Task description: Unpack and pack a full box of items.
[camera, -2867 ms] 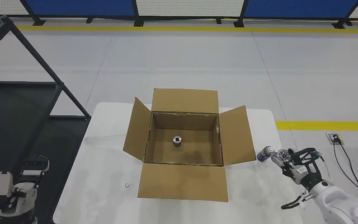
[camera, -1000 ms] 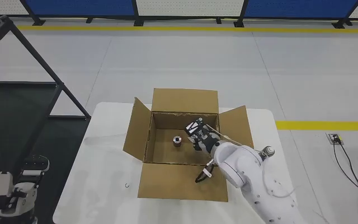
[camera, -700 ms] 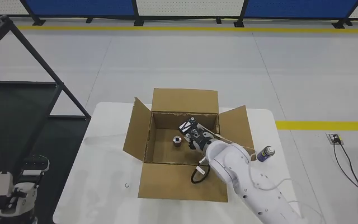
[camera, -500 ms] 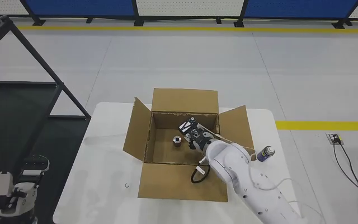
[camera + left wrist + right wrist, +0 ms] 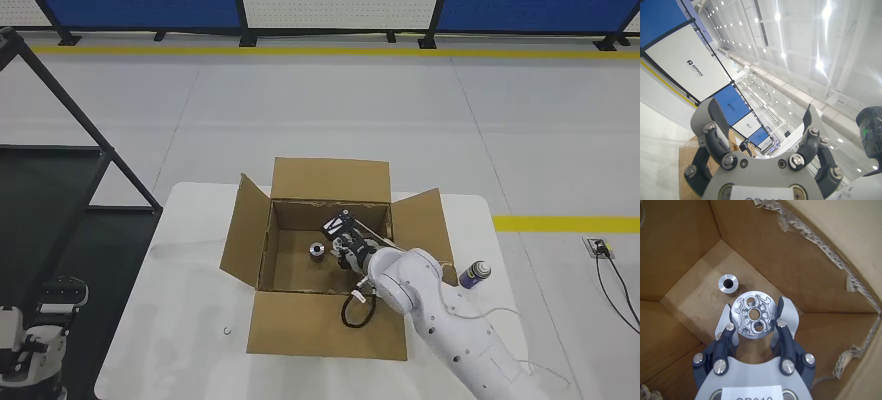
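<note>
An open cardboard box (image 5: 330, 181) stands in the middle of the white table. My right gripper (image 5: 754, 307) is down inside it, shut on a round cast metal disc (image 5: 754, 317) with a centre hole, held above the box floor. A short metal cylinder (image 5: 728, 283) stands on the floor just beyond the disc, apart from it. From above, the right gripper (image 5: 343, 240) sits right of the cylinder (image 5: 316, 250). My left gripper (image 5: 761, 111) is open, holds nothing and points up at the ceiling.
A blue-bodied spray can (image 5: 474, 274) stands on the table right of the box. A small ring (image 5: 227, 329) lies on the table left of the box's front flap (image 5: 326, 326). The box walls (image 5: 800, 256) close in around the right gripper.
The right arm carried the disc from beside the spray can at the table's right side into the box. Over the last second its gripper shifted slightly towards the cylinder.
</note>
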Robot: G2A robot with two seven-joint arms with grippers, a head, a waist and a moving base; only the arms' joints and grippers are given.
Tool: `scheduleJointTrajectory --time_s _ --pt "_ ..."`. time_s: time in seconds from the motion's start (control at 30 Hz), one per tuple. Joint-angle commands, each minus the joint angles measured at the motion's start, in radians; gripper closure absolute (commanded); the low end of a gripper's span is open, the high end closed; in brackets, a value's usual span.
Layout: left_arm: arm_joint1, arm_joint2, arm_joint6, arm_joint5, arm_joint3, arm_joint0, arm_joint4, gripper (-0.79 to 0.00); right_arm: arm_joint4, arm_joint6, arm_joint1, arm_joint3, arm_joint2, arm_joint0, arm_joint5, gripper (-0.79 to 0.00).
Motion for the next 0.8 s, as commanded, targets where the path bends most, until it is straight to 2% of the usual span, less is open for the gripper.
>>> scheduleJointTrajectory --time_s 0.0,0.17,0.57,0.6,0.67,0.73,0.77 --pt "0.000 0.000 0.000 0.000 0.000 0.000 0.000 -0.785 0.009 -0.001 -0.015 0.051 -0.024 0.029 0.004 0.000" --pt "0.000 0.000 0.000 0.000 0.000 0.000 0.000 -0.785 0.017 -0.007 -0.057 0.157 -0.077 0.086 0.049 0.000" --pt "0.000 0.000 0.000 0.000 0.000 0.000 0.000 -0.785 0.034 -0.050 -0.114 0.314 -0.119 0.141 0.030 0.000" --pt "0.000 0.000 0.000 0.000 0.000 0.000 0.000 -0.785 0.034 -0.054 -0.116 0.320 -0.117 0.141 0.027 -0.065" --pt "0.000 0.000 0.000 0.000 0.000 0.000 0.000 -0.785 0.030 -0.060 -0.118 0.331 -0.114 0.142 0.023 -0.262" --pt "0.000 0.000 0.000 0.000 0.000 0.000 0.000 -0.785 0.026 -0.064 -0.121 0.336 -0.111 0.141 0.020 -0.385" --pt "0.000 0.000 0.000 0.000 0.000 0.000 0.000 -0.785 0.024 -0.065 -0.121 0.338 -0.109 0.141 0.019 -0.613"
